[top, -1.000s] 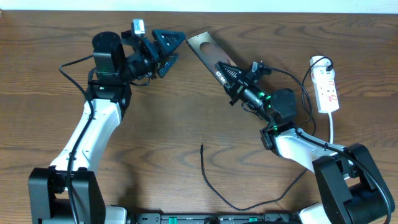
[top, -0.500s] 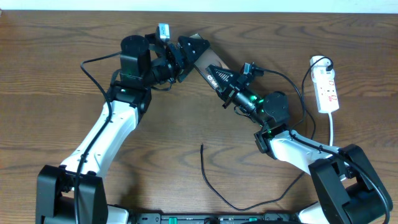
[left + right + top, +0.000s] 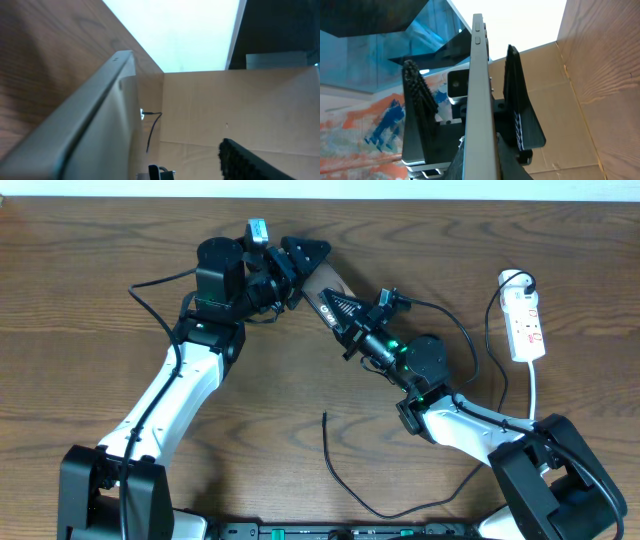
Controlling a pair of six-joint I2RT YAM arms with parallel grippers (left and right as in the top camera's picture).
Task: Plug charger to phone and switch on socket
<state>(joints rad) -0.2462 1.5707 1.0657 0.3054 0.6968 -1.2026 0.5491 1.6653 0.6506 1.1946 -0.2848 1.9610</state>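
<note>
Two grippers meet at the phone (image 3: 322,278), which lies at far centre, apparently raised off the table and slanting from far left to near right. The right gripper (image 3: 340,308) takes its near end. In the wrist view its fingers (image 3: 517,105) flank the slab's two faces and appear clamped on it. The left gripper (image 3: 297,262) stands spread about the far end, and its one visible finger (image 3: 245,160) is well apart from the phone.

The charger (image 3: 326,435) lies loose near centre, its free end pointing far and touched by neither arm. The socket (image 3: 526,320) lies at the far right, well apart.

Step in hand, by judgement: presenting the phone. Plugging and switching are not yet done. The next move calls for the left gripper to close on the phone's far end and the right one to let go.

Surface: dark wood-grain table (image 3: 80,300). Room: a pale wall along the far edge, and cardboard (image 3: 240,110) in both wrist views.
</note>
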